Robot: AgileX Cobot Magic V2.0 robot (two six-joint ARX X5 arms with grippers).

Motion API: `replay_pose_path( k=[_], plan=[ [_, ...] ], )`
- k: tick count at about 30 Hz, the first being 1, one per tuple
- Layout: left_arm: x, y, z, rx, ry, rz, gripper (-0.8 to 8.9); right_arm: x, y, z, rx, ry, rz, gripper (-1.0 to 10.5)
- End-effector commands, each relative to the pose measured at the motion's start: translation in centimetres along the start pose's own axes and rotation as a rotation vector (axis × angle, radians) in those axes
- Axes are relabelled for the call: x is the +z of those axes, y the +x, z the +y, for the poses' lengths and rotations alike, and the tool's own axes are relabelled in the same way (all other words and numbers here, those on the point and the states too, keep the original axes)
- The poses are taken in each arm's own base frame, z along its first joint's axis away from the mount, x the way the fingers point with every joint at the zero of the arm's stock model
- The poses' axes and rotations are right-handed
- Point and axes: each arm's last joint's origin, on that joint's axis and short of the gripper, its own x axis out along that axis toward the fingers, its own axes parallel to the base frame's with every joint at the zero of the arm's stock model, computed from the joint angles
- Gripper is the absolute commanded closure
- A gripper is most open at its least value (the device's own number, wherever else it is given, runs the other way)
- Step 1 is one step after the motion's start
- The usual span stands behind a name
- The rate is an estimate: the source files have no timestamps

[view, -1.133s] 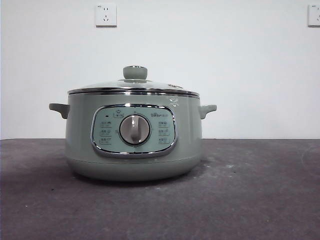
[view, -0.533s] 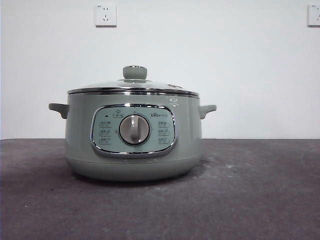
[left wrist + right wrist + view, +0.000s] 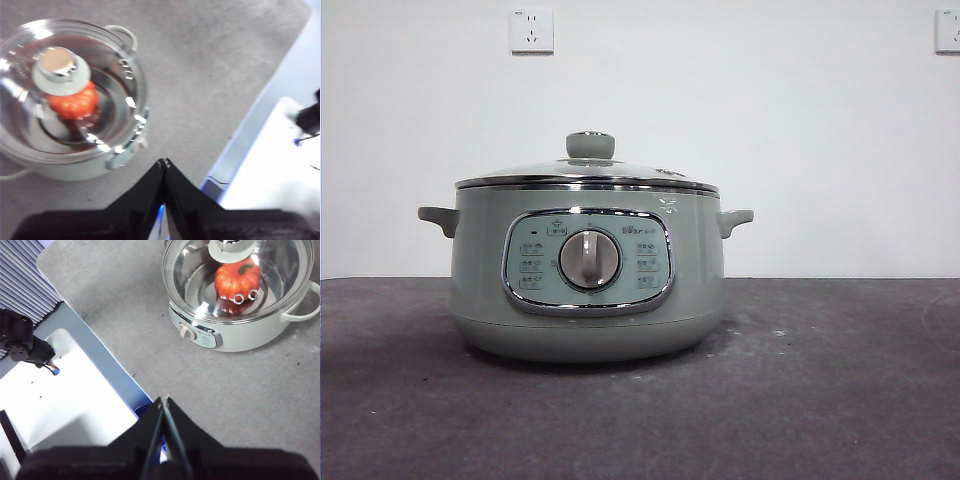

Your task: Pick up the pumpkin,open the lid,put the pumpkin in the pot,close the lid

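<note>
The sage-green pot [image 3: 587,280] stands on the dark table with its glass lid [image 3: 587,172] closed on it. The pot [image 3: 80,165] and lid [image 3: 100,100] also show in the left wrist view, and the pot [image 3: 240,340] and lid [image 3: 280,270] in the right wrist view. The orange pumpkin [image 3: 75,103] lies inside the pot under the lid, also seen in the right wrist view [image 3: 235,277]. My left gripper [image 3: 164,162] is shut and empty, away from the pot. My right gripper [image 3: 164,399] is shut and empty, also away from the pot.
The grey table mat [image 3: 150,315] ends at a white surface [image 3: 65,405] beside it, which also shows in the left wrist view [image 3: 270,165]. Two wall sockets [image 3: 531,30] sit on the white wall behind the pot.
</note>
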Motion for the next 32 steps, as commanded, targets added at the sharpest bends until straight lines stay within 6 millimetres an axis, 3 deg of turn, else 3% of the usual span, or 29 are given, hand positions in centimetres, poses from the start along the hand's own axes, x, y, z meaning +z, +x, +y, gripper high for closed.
replay_pose_path(
  k=[1,5,9,14,21,32],
  plan=[
    [0.4,-1.1,0.4,0.074,0.071,-0.094,8.17,-0.2,-0.1,0.1,0.001,0.001,0.010,9.5],
    [0.5,-4.3,0.9,0.166,0.104,-0.301,8.17,-0.2,-0.1,0.1,0.001,0.001,0.010,9.5],
    [-0.9,-7.4,0.9,0.279,0.133,-0.495,8.17,-0.2,-0.1,0.1,0.001,0.001,0.010,9.5],
    [-4.2,-8.0,0.6,0.435,0.168,-0.668,8.17,-0.2,-0.1,0.1,0.001,0.001,0.010,9.5],
    [-10.9,-4.2,1.0,0.566,0.186,-0.760,8.17,-0.2,-0.2,0.1,0.001,0.000,0.009,9.5],
    [-20.3,3.9,2.9,0.696,-0.027,-0.793,8.17,-0.3,-0.3,0.1,0.001,-0.001,0.005,9.5]
  ],
)
